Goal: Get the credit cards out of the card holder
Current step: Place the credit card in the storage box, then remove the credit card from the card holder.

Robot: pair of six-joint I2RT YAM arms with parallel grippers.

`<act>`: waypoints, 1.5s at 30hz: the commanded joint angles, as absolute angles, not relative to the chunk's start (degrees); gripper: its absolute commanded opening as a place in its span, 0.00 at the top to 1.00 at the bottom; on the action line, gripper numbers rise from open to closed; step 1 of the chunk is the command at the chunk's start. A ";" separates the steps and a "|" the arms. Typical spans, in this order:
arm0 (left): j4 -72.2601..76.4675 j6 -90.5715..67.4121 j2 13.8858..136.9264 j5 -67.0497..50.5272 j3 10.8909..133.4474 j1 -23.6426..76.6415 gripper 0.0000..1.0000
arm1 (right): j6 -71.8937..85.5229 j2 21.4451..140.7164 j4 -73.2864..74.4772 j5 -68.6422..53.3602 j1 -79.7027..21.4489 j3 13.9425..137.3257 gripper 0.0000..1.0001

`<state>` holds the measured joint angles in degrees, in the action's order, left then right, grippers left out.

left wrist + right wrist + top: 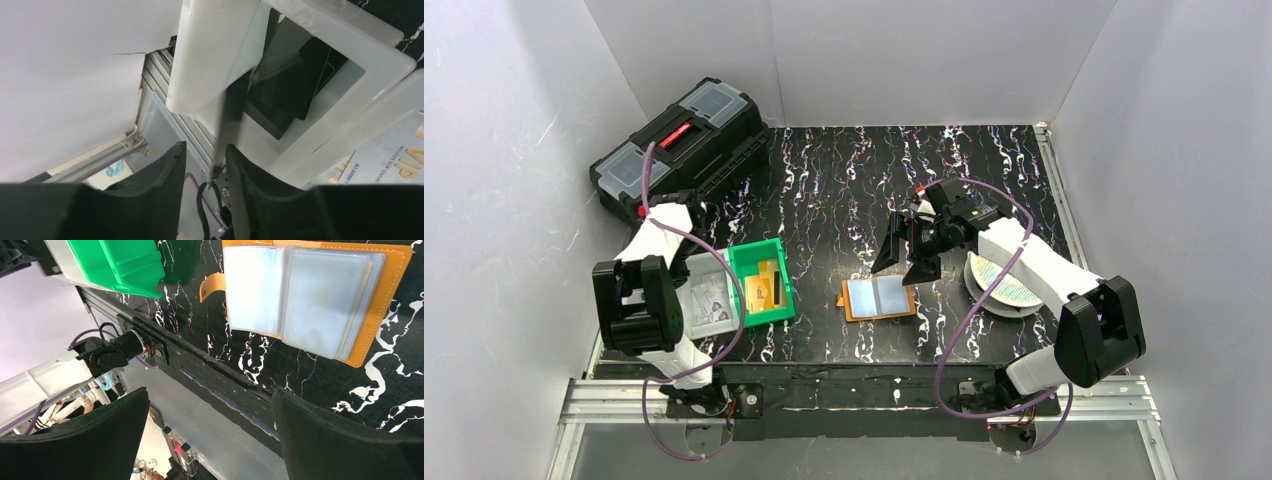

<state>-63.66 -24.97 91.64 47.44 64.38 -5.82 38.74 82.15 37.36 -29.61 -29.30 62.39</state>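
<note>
Orange card holder [879, 298]: open flat on black table [844, 180], clear pockets up. Green bin [754, 248]: gold cards [764, 290]. White tray [360, 37]: black card [285, 95]. Right gripper [900, 270]: spread wide above holder, empty. Left gripper [206, 150]: slightly parted over tray, clamping nothing.

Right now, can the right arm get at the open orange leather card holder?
Probably yes: the right end effector hangs open close to the orange card holder, which lies unfolded on the black marbled table, nothing between them.
</note>
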 commanded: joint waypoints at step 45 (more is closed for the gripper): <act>-44.11 -39.34 109.58 7.10 91.67 53.06 0.32 | 42.49 68.13 40.74 -9.29 -13.81 48.77 0.01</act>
